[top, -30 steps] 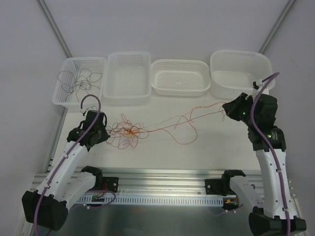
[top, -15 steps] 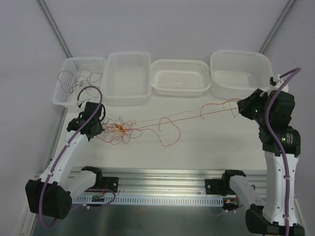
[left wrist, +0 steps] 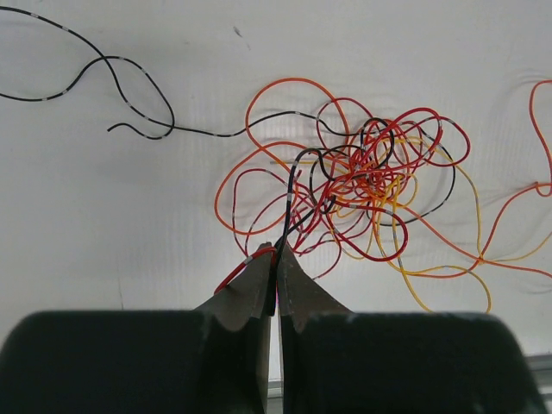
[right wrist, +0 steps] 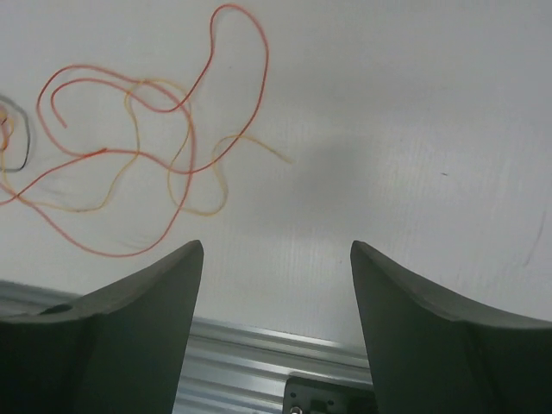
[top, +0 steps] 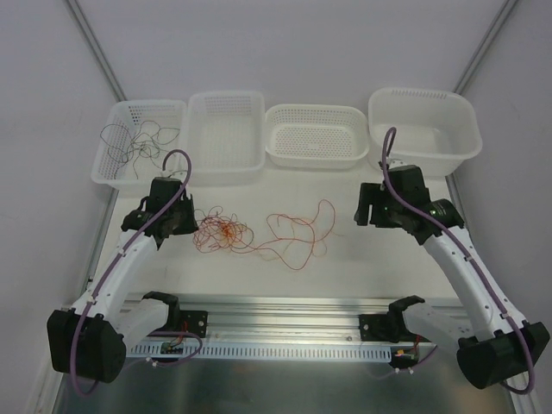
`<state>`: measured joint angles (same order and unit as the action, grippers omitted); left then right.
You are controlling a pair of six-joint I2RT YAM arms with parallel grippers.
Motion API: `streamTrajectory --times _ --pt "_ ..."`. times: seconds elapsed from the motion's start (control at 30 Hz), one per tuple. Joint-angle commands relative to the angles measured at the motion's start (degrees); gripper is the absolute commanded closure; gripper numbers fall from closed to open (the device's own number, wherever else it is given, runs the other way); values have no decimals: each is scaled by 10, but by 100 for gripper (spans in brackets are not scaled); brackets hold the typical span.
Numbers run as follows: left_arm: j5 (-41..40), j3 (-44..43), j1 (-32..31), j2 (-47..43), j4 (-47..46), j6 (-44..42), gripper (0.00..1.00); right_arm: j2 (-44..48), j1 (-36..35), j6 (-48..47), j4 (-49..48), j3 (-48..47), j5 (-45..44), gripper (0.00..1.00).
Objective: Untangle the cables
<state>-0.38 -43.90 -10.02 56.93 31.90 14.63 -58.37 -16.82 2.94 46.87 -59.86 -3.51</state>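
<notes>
Cables (top: pixel 226 233) lie clear of the baskets' (top: pixel 226 178) near rims.

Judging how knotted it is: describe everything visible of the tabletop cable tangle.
The cable tangle is hair-thin wires, bright red, dark red, orange-yellow and dark grey, knotted densely at its centre with loose loops around. It lies flat on the table. The shut left gripper pinches strands at its near edge; red and yellow loops trail right.

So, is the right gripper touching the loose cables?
Apart. The right wrist view shows the right gripper open above bare table, with the loose cables lying beyond its fingertips, a clear gap between.
</notes>
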Motion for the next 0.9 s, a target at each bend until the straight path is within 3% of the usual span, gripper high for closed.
streamTrajectory --times 0.0,0.2,0.33,0.53,0.87 --pt "50 8 3 6 -46 -35 100 -6 -65 -60 -65 -17 52 27" --pt "58 20 3 4 -54 -31 100 -114 -229 -151 -115 -60 133 29" --pt "49 24 3 -5 -55 -29 100 -208 -301 -151 -150 -89 177 33" --pt "34 29 3 -15 -58 -26 100 -326 -349 -118 -218 -105 214 40" --pt "12 29 4 -16 -61 -25 100 -424 -368 -116 -272 -101 221 51"
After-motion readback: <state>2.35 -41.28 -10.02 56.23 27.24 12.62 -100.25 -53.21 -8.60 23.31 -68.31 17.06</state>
